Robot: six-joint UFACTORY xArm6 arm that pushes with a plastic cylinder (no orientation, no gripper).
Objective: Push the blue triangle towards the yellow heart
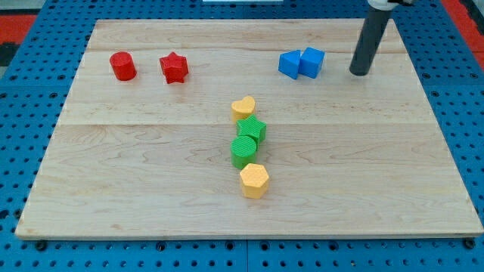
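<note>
Blue triangle [289, 65] is sitting near the view's top right of the desk [136, 189], touching the blue cube [311, 62] on its right; the yellow heart [243, 106] is lying down-left of it, heading a column with the green blocks and the yellow hexagon [255, 180]. My tip [360, 72] is standing just right of the cube, so I judge it should be swinging round above the pair and pressing the triangle's upper-right side down-left, slowly, sparing the cube. No hand is fitted, so no grip state; the rod's top is cut off, and the triangle's shape is hard to confirm.
</note>
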